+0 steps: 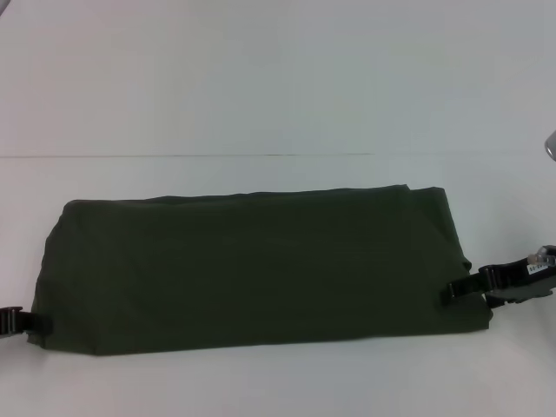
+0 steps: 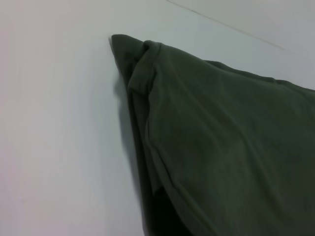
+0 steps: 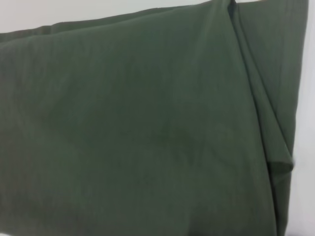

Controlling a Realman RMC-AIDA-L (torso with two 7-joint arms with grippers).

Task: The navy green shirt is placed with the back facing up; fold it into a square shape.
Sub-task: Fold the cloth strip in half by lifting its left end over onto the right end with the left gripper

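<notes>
The navy green shirt [image 1: 261,269] lies on the white table [image 1: 261,87], folded into a long band that runs from left to right. My left gripper [image 1: 39,323] is low at the band's near left corner, touching the cloth's edge. My right gripper [image 1: 453,289] meets the right end of the band near its front corner. In the left wrist view the shirt [image 2: 226,147] shows a folded end with stacked layers and a rolled hem. In the right wrist view the shirt [image 3: 138,132] fills the frame, with a layered fold along one side.
A thin seam [image 1: 191,156] crosses the table behind the shirt. A small grey metallic part [image 1: 551,145] shows at the right edge of the head view.
</notes>
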